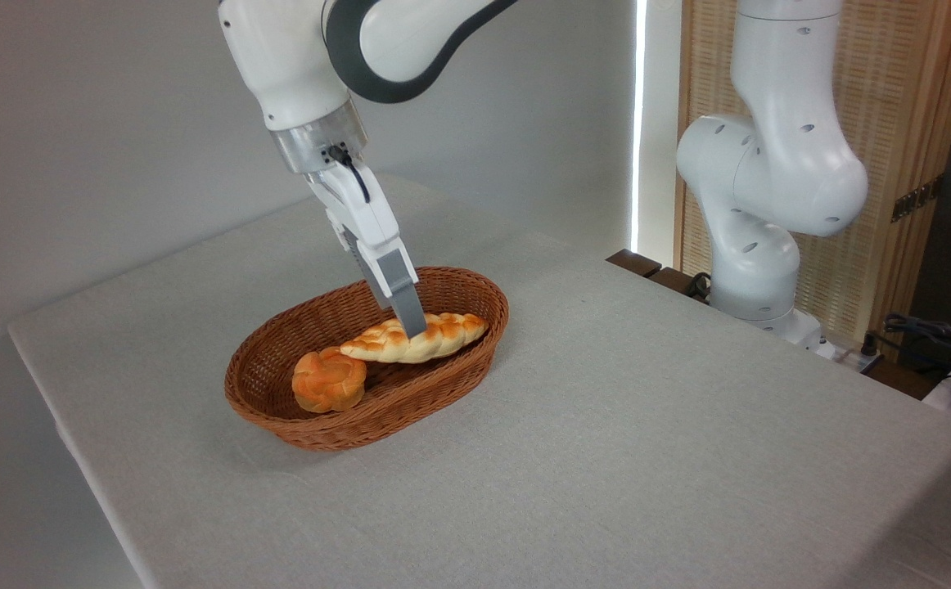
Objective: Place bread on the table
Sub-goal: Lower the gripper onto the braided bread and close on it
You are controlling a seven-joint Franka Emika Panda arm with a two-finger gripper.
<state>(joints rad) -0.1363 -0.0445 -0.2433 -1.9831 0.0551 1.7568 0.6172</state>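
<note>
The bread [443, 334], a long braided loaf in pale cream with golden patches, lies inside the brown wicker basket [475, 368]. Its left end is next to a small round orange bun [326, 379]. My gripper [415, 329] reaches down at a slant from the upper left, with its grey fingertips at the middle of the loaf. The near finger [400, 286] shows in full, overlapping the loaf's top. The other finger is partly hidden behind it, to the left, and the gripper is open. The table [647, 425] is covered in light grey cloth and holds the basket.
The arm's white base [762, 245] stands beyond the table's far right edge, with cables [934, 335] beside it. A grey wall runs behind the table. Bare cloth spreads to the right of and in front of the basket.
</note>
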